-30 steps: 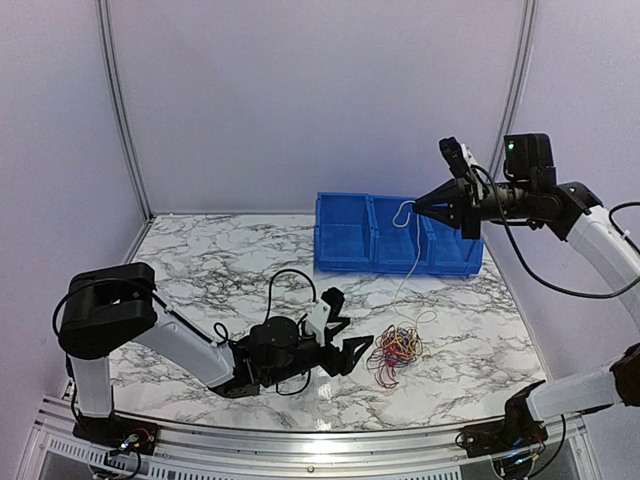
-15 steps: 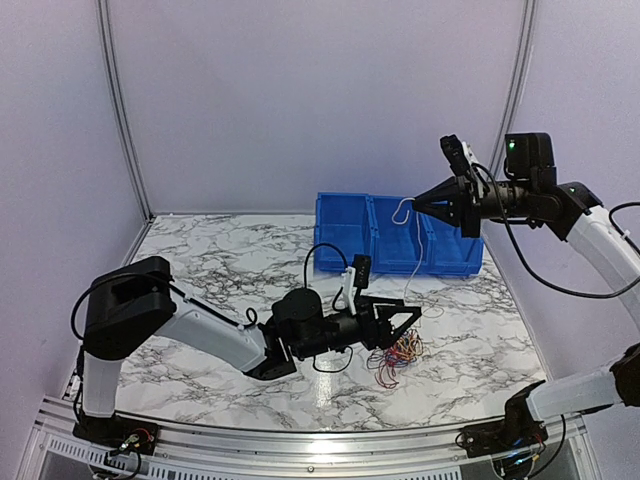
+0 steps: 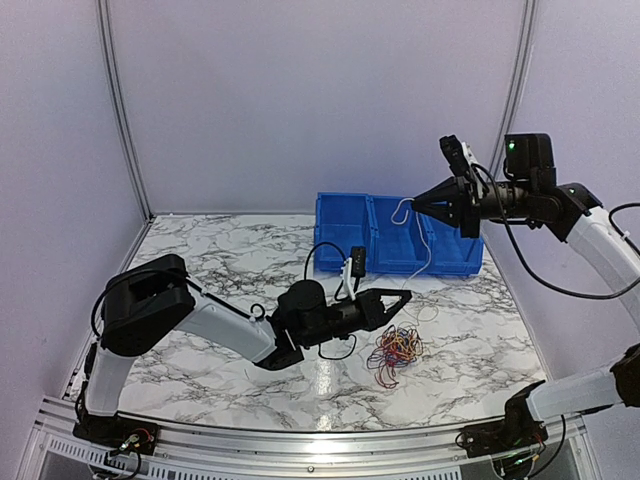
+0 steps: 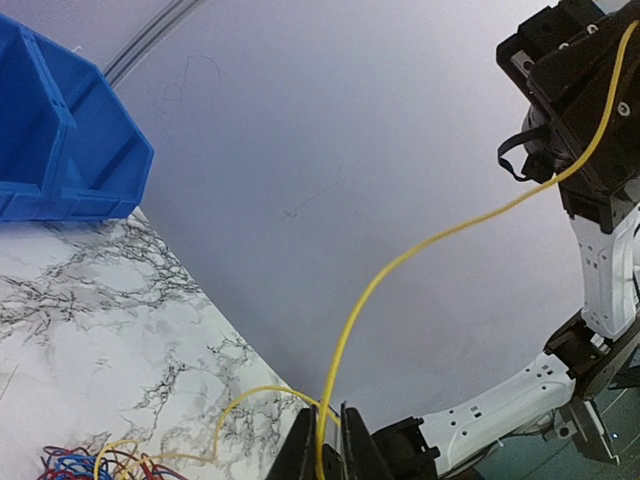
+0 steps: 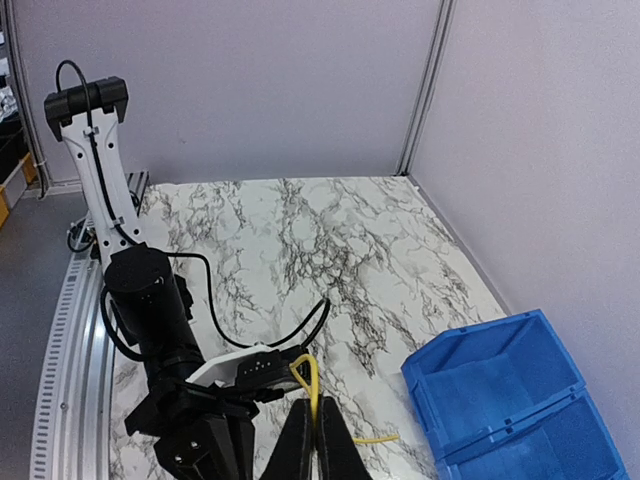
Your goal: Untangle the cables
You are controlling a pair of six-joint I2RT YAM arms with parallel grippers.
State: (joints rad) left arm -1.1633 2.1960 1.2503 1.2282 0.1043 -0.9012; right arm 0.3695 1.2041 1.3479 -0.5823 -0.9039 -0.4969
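The left claw (image 4: 325, 452) is closed on the yellow cable (image 4: 432, 240). From there the strand rises far-right to the right claw (image 3: 418, 204), which also clamps it. The cable bunch (image 3: 396, 350) lies on the desk (image 3: 200, 260), just on the near side of the left claw.

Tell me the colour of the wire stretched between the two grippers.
Yellow; the wire shows best in the left wrist view.
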